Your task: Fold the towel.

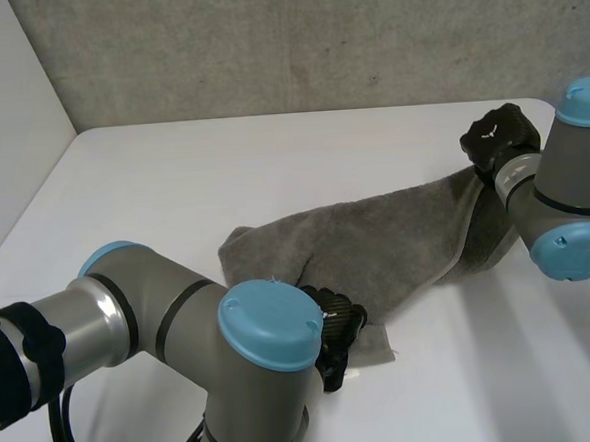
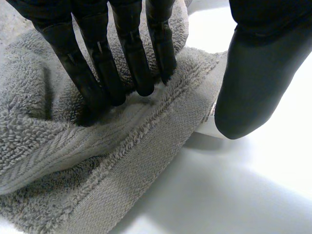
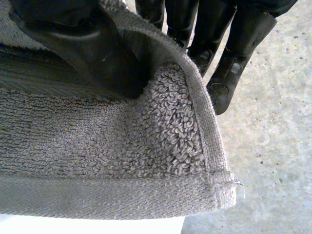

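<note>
The right hand (image 1: 498, 133) pinches a lifted corner of the grey towel (image 1: 376, 236) (thumb against fingers), while the left hand (image 1: 337, 339) presses straight fingers onto its other end.

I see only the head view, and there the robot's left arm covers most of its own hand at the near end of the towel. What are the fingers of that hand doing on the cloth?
Observer: In the left wrist view the left hand presses straight fingers down on the towel, just behind its hem. They do not curl round it.
Operator: And the thumb, is it under the cloth?
Observer: It does not look so. The thumb stands beside the towel's edge, apart from the fingers, with its tip low over the table.
Operator: Does the right hand really grip its end?
Observer: Yes. In the right wrist view the right hand pinches the hem between thumb and fingers, and a corner hangs free just beyond the grip.
</note>
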Controlling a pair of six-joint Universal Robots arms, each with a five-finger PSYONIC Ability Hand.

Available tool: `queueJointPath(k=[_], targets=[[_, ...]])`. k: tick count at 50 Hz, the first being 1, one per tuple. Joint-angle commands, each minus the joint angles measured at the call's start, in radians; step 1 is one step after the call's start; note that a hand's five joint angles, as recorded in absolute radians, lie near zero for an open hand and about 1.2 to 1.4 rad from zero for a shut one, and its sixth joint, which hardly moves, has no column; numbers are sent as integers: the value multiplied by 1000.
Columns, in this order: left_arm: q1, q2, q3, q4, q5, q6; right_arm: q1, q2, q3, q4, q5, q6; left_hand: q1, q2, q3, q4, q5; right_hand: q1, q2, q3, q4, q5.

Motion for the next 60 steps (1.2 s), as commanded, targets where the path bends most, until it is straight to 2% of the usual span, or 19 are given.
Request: queueJointPath(k=[1, 5, 7, 8, 9, 18, 24, 26, 29, 30, 32, 37, 39, 46, 48, 51, 57, 59, 60], targets=[[10, -12, 2, -1, 0, 1, -1, 3, 2, 0, 1, -3, -48, -51, -52, -50, -220, 71, 83, 65, 64, 54], [13, -15, 6, -1, 0, 0, -1, 3, 4, 0, 1, -3, 78, 75, 74, 77, -94, 71, 83, 65, 64, 54], [20, -12, 14, -4, -3, 0, 1, 2, 6, 0, 1, -1, 367, 364, 364, 366, 195, 71, 83, 65, 64, 54], [20, -12, 14, -4, -4, 0, 1, 2, 6, 0, 1, -1, 369, 366, 365, 367, 196, 71, 83, 65, 64, 54], [26, -8, 14, -4, -5, 0, 1, -3, 6, 0, 1, -1, 531, 528, 527, 530, 359, 71, 83, 65, 64, 54], [86, 83, 8, -1, -2, -2, -5, -40, 9, 11, 2, 7, 533, 530, 529, 531, 361, 71, 83, 65, 64, 54], [183, 186, -12, -10, 3, -6, -14, -103, -4, 110, -8, 13, 533, 530, 529, 531, 361, 71, 83, 65, 64, 54], [215, 224, -21, -10, 7, -8, -17, -171, -17, 178, -18, 14, 533, 530, 529, 531, 361, 71, 83, 65, 64, 54], [360, 374, -43, -11, 32, -9, -19, -248, -37, 240, -44, 14, 533, 530, 529, 531, 361, 71, 83, 65, 64, 54], [361, 374, -43, -11, 32, -9, -19, -248, -37, 241, -44, 14, 533, 530, 529, 531, 361, 71, 83, 65, 64, 54], [451, 448, -44, -13, 84, -14, -39, -306, -56, 325, -76, 14, 533, 530, 529, 531, 361, 71, 83, 65, 64, 54], [528, 486, -44, -17, 164, -51, -53, -353, -63, 444, -116, 14, 533, 530, 529, 531, 361, 71, 83, 65, 64, 54], [539, 488, -44, -27, 167, -69, -53, -357, -62, 471, -125, 13, 533, 530, 529, 531, 361, 71, 83, 65, 64, 54], [588, 465, -44, -88, 168, -106, -53, -337, -47, 598, -151, -22, 533, 530, 529, 531, 361, 71, 83, 65, 64, 54], [612, 406, -32, -108, 168, -106, -47, -272, -62, 630, -144, -76, 533, 530, 529, 531, 361, 71, 83, 65, 64, 54], [617, 365, -18, -119, 168, -104, -45, -233, -76, 630, -131, -107, 533, 530, 529, 531, 361, 71, 83, 65, 64, 54], [619, 246, 138, -153, 164, -100, -31, -93, -234, 603, -125, -150, 533, 530, 529, 531, 361, 71, 83, 65, 64, 54], [619, 215, 207, -153, 161, -100, -14, -58, -303, 558, -117, -147, 533, 530, 529, 531, 361, 71, 83, 65, 64, 54], [619, 192, 294, -153, 161, -100, 8, -28, -382, 482, -111, -139, 533, 530, 529, 531, 361, 71, 83, 65, 64, 54]])
